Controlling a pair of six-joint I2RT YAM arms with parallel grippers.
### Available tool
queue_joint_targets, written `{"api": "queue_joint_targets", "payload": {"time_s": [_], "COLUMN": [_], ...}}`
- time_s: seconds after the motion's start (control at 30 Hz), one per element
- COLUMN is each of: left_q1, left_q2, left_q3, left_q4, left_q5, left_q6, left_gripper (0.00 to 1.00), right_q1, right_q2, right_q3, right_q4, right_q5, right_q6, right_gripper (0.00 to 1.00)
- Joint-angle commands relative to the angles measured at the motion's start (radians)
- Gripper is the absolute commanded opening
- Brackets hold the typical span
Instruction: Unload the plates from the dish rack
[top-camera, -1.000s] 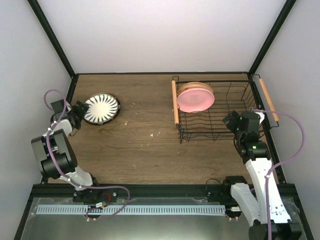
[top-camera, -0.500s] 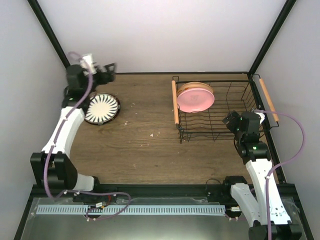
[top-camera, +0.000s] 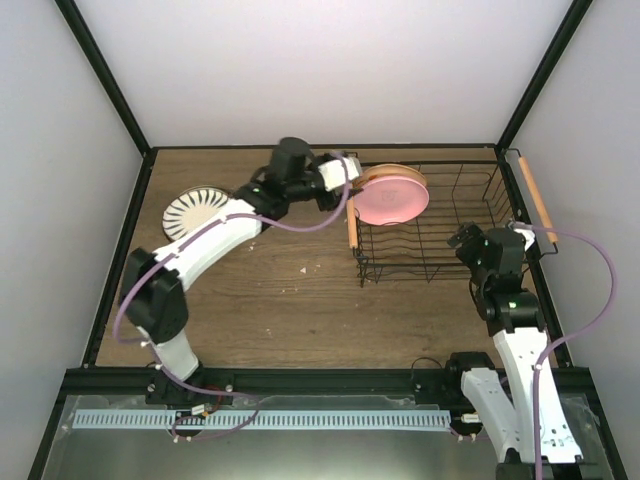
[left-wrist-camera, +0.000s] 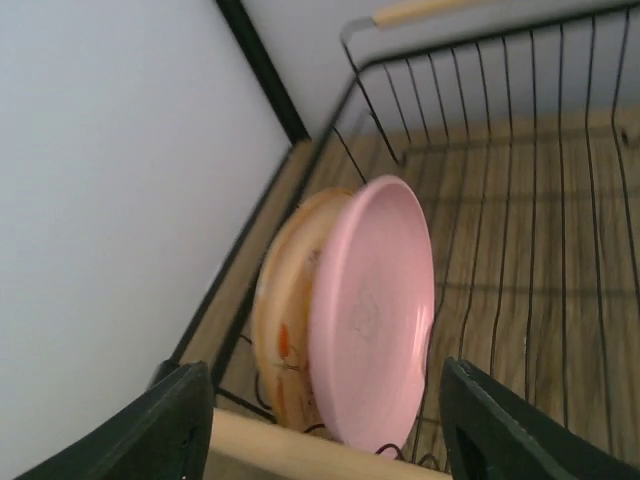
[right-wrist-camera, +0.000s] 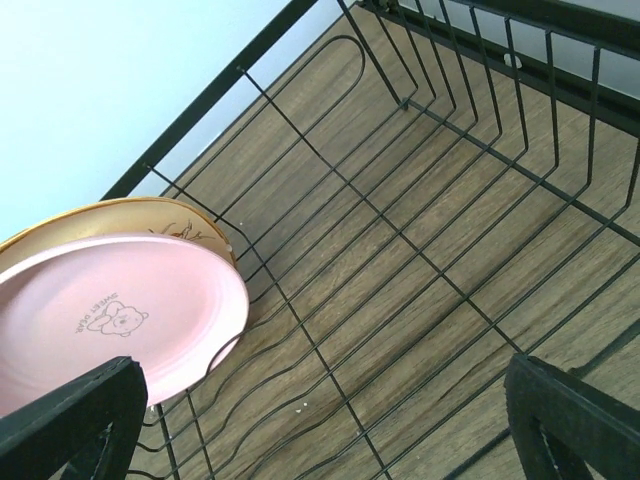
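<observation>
At the far left corner of the dish rack (top-camera: 430, 265), the left hand (left-wrist-camera: 325, 385) hovers with its fingers (left-wrist-camera: 170, 425) spread wide apart and nothing between them, just above the rack's left wooden handle (left-wrist-camera: 300, 450). Right beyond that handle the pink plate (left-wrist-camera: 375, 310) stands on edge inside the rack. The tan plate (left-wrist-camera: 280, 320) is pressed close behind it, on the side toward the far wall.

The handle sits so near the fingers that a straight descent could knock one against the rod and shove the whole rack. The two rims lie almost together, so a closing grasp might catch both plates, or nip only the pink lip and let it slip. Lifting the pink one could also drag the tan one over, or hook a rim on the wires.

The right hand (right-wrist-camera: 320, 400) hangs open over the right part of the rack floor and grips nothing, so I judge the rack free to slide. The striped plate (top-camera: 190, 210) lies flat on the table (top-camera: 280, 290) far to the left, well apart.
</observation>
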Motion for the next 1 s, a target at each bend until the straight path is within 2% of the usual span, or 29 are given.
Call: {"api": "queue_joint_targets", "payload": {"time_s": [0.0,0.27,0.43,0.77,0.97], "left_q1": [-0.048,-0.089,-0.106,-0.111,-0.119], "left_q2": [0.112,0.266,0.333,0.476,0.552], "left_q3": [0.128,0.276,0.337,0.507,0.598], "left_q4": [-0.080,-0.115,-0.161,-0.244,-0.274], "left_q5": [-0.037,-0.048,-0.059,-0.097,-0.124], "left_q6": [0.229,0.274,0.290,0.243,0.229], "left_gripper": [0.61,0.56,0.56,0.59,0.54], "right_q1": [-0.004,-0.004,-0.004,-0.004,-0.004], "right_q2": [-0.036,-0.075,-0.072,-0.053,-0.056], "right_q3": [0.021,0.037,0.042,0.034,0.034], "right_q4": [-0.039,-0.084,-0.078,-0.054,-0.059], "right_q5": [0.040,0.091,0.104,0.100,0.108], "right_q6": [0.019,0.011,-0.002,-0.022,-0.026], "right_gripper": [1.00,1.00,1.00,1.00,1.00]}}
